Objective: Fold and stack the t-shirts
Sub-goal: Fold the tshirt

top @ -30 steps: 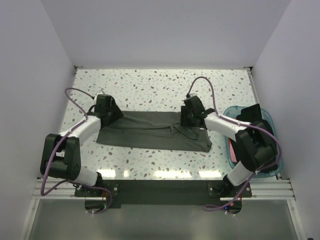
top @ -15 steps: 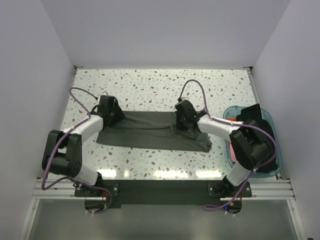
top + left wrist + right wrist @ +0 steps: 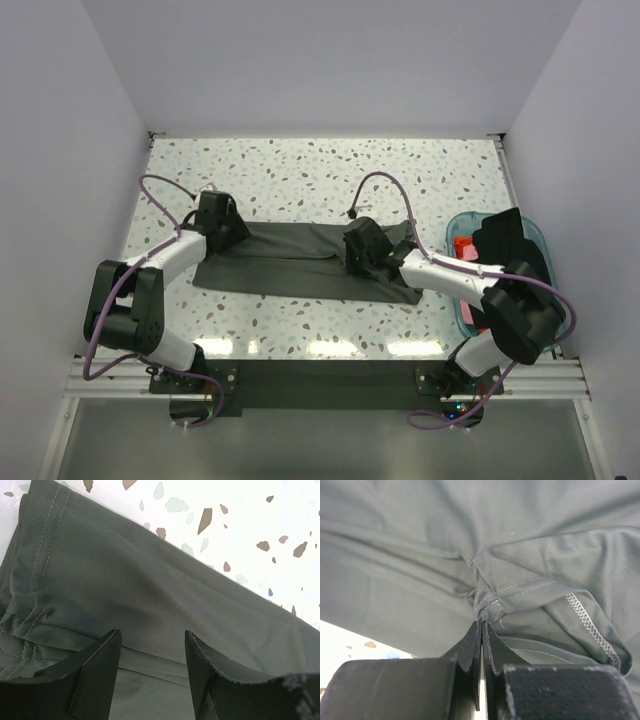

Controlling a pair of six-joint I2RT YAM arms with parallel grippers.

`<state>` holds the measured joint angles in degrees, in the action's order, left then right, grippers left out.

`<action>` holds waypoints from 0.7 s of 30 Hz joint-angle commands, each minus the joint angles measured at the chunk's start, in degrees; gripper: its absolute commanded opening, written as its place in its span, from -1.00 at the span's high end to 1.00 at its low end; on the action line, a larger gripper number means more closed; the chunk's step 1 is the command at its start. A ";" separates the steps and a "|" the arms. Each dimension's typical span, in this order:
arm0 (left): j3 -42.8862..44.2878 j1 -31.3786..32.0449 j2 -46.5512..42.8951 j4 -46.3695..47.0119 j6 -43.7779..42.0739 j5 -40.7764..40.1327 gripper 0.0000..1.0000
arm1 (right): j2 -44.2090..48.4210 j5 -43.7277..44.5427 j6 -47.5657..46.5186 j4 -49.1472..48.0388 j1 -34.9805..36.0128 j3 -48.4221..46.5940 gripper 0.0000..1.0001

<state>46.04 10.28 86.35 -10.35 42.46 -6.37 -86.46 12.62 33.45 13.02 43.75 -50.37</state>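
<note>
One dark grey-green t-shirt (image 3: 290, 262) is seen from the top camera, spread as a long, flat, roughly rectangular band across the middle of the speckled, stone-patterned worktop (image 3: 300, 170). Its far left corner is met by the left hand (image 3: 222, 222), and a raised pucker right of its middle is met by the right hand (image 3: 358, 248). The left hand is part open, and the right hand is shut. A translucent teal plastic tub (image 3: 541, 238) is set at the right edge, with a black t-shirt (image 3: 500, 238) and a red-orange t-shirt (image 3: 462, 246) heaped inside. Both are partly covered by the right arm, and the tub's near end is hidden behind it.

In the left wrist view, a fine mesh knit is shown, with a double-stitched hem bunched at the left. The two dark fingers (image 3: 97, 675), rough along their edges, are held apart with cloth lying across the gap; whether their tips touch it cannot be made out.

In the right wrist view, the fingers (image 3: 470, 647) are pressed together on a gathered, stitched seam of the same shirt. Pale zigzag stitching is seen at the right, and a sliver of worktop at the lower left.
</note>
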 commanded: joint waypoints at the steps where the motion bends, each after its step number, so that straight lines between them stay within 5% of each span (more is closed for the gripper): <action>1: -0.51 0.26 -1.44 2.26 -0.36 0.22 -0.16 | -1.52 2.67 1.79 -3.08 2.65 0.45 1.00; 3: -0.69 0.26 -1.36 2.26 -0.53 0.39 -0.16 | -3.36 3.28 1.62 -2.91 3.36 0.10 0.94; 4: -0.78 0.26 -1.44 2.18 -0.53 0.31 -0.16 | -3.89 4.07 1.53 -2.39 3.62 -0.25 0.68; 9: -0.69 0.26 -2.14 1.82 -0.88 0.31 -0.16 | -1.53 8.11 -0.40 0.42 3.71 -1.48 0.15; 14: -0.16 0.26 -2.32 1.65 -1.15 0.66 -0.15 | 1.20 15.92 -2.77 6.84 3.45 -5.35 0.07; 21: 0.89 0.35 -2.32 -0.81 0.43 -2.58 -0.11 | -3.98 15.86 -3.22 8.34 0.20 -8.34 0.07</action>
<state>45.54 10.28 85.95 -10.66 42.46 -6.42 -88.49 25.41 30.85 20.23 45.08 -56.71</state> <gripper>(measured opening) 0.568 0.469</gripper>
